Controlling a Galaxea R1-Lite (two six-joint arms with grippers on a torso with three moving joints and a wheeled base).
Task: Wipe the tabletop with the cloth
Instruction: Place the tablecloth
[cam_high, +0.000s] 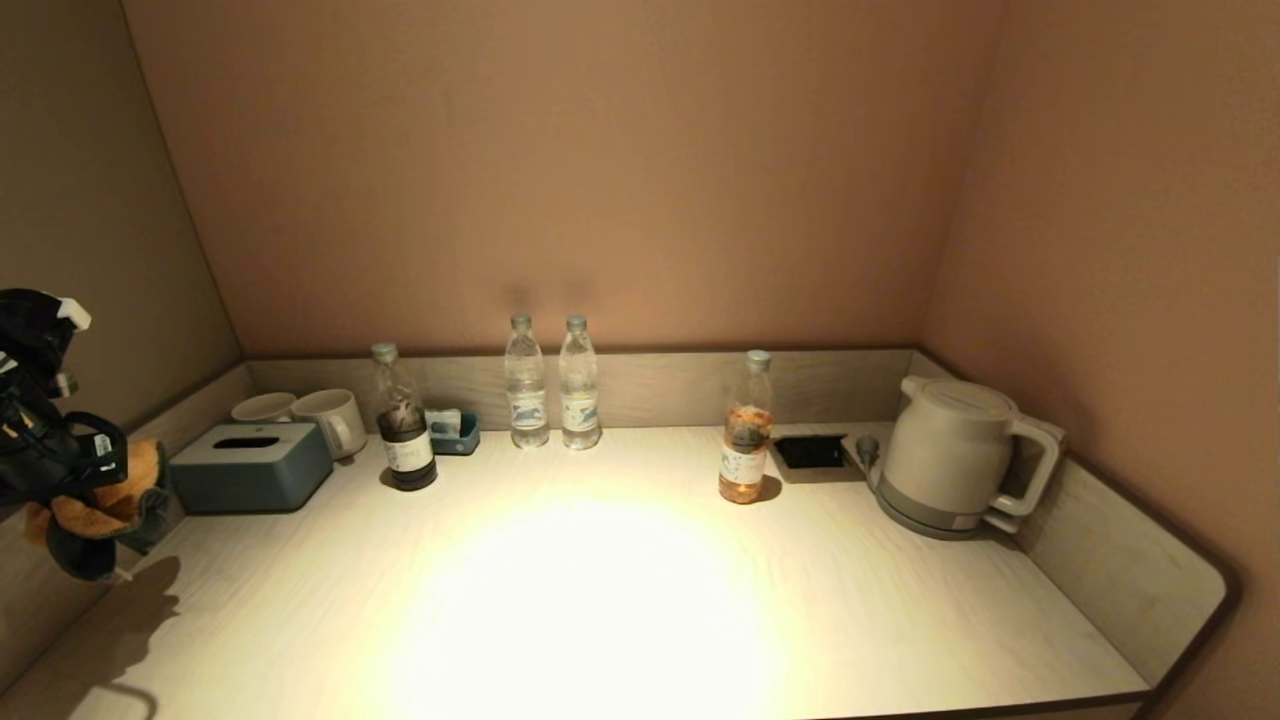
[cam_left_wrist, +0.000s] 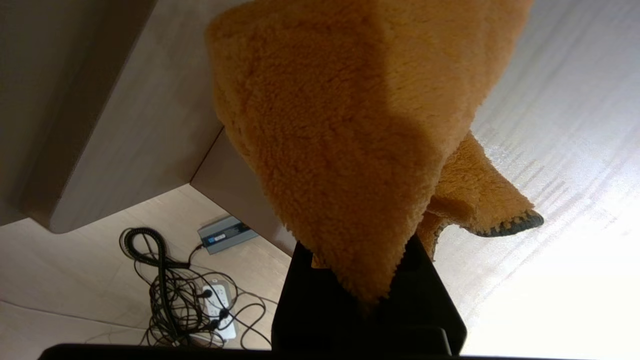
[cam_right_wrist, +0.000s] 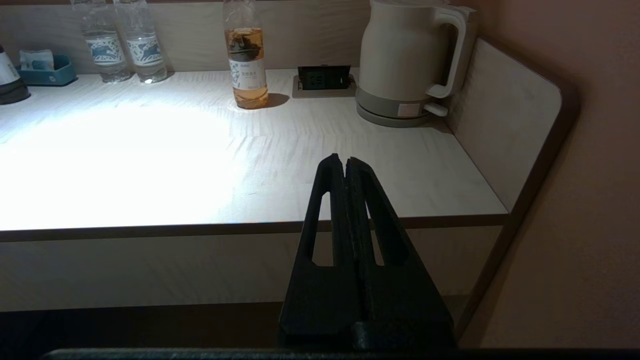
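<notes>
The pale wood-grain tabletop (cam_high: 600, 600) fills the head view, with a low raised rim. My left gripper (cam_high: 95, 520) hangs above the table's left edge, shut on the fuzzy orange-yellow cloth (cam_high: 105, 500). In the left wrist view the cloth (cam_left_wrist: 350, 125) hangs over the black fingers (cam_left_wrist: 430, 295) and hides their tips; a dark teal-grey edge shows on one corner. The cloth is above the tabletop (cam_left_wrist: 575, 150), not touching it. My right gripper (cam_right_wrist: 346, 162) is shut and empty, held in front of the table's front edge; it is out of the head view.
Along the back stand a grey-blue tissue box (cam_high: 250, 465), two mugs (cam_high: 330, 420), a dark bottle (cam_high: 403, 430), two clear bottles (cam_high: 550, 385), an amber bottle (cam_high: 747, 430), a socket plate (cam_high: 810, 452) and a white kettle (cam_high: 955, 455). Cables lie on the floor (cam_left_wrist: 175, 290).
</notes>
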